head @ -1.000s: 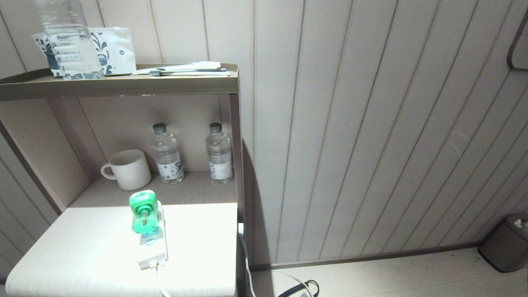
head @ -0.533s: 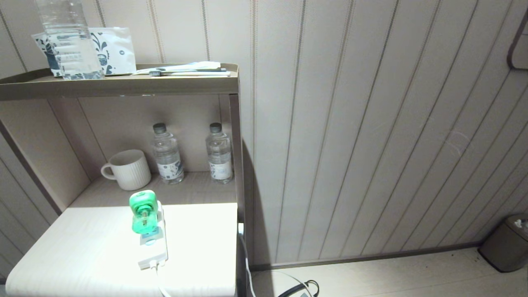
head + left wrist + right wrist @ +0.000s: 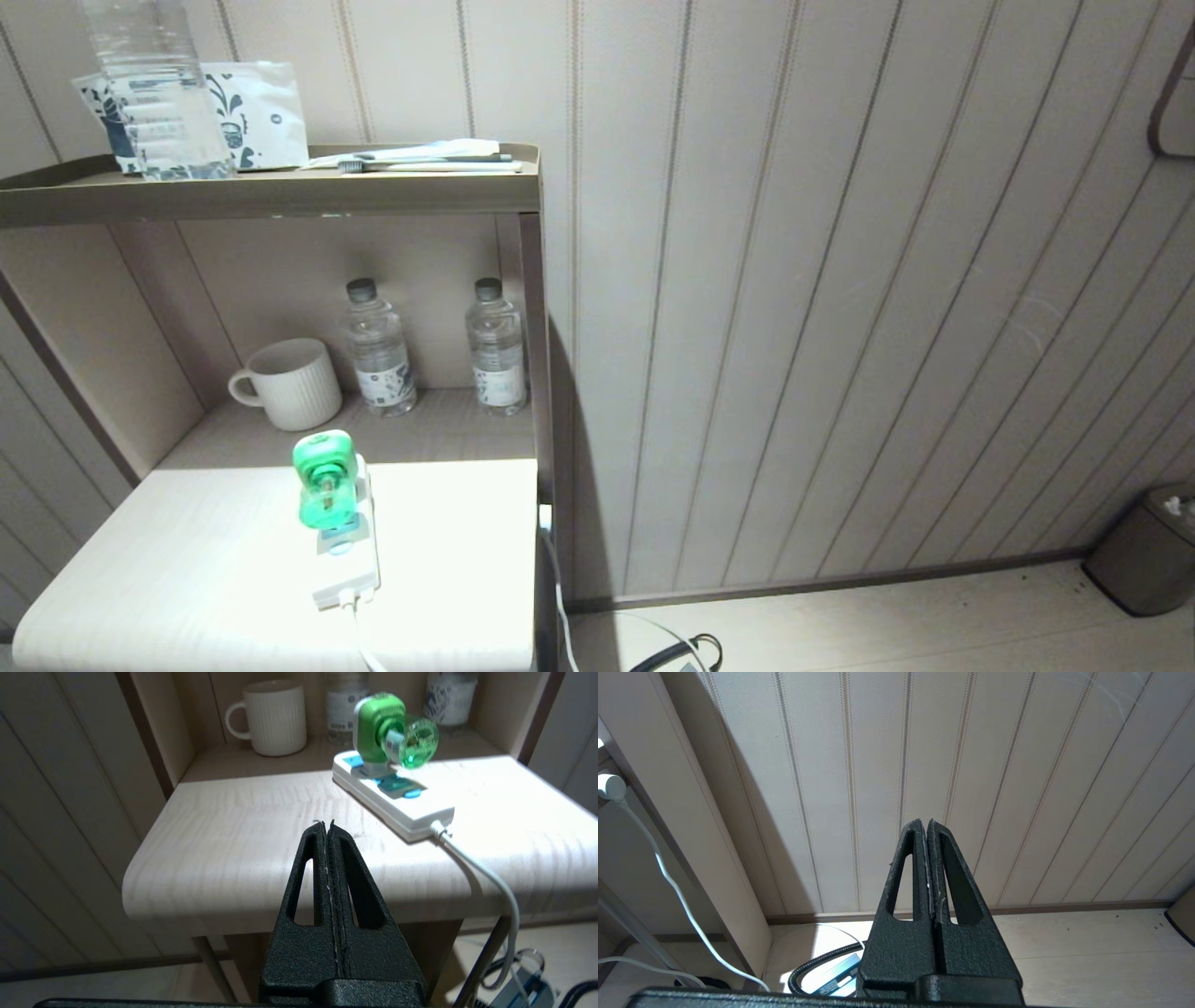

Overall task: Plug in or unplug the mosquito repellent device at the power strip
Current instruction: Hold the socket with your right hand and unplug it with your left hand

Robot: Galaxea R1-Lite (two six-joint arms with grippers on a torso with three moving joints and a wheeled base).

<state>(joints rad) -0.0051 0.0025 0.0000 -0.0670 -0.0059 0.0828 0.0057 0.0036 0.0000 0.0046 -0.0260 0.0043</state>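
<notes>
- Tabletop [image 3: 187, 560]: pale wood-grain laminate, smooth, satin; glare along front edge.
- Power strip [image 3: 397, 807]: smooth glossy white plastic w/ pale blue socket faces; cable [image 3: 486, 877] white, smooth rubbery sheath.
- Mosquito repellent device [image 3: 378, 728]: glossy green plastic housing, translucent green bottle [image 3: 418, 742].
- Mug [image 3: 278, 716]: white ceramic-looking, ribbed sides, matt-ish glaze.
- Water bottles [image 3: 378, 350]: clear thin plastic, paper-like labels, dark caps.
- Shelf frame [image 3: 280, 191]: brown-grey matt finish; back corner panels smooth.
- Wall [image 3: 840, 280]: beige panelling, grooved, matt, fine texture.
- Left gripper [image 3: 327, 828], right gripper [image 3: 924, 826]: black, rough grainy matt plastic-looking fingers.
</notes>
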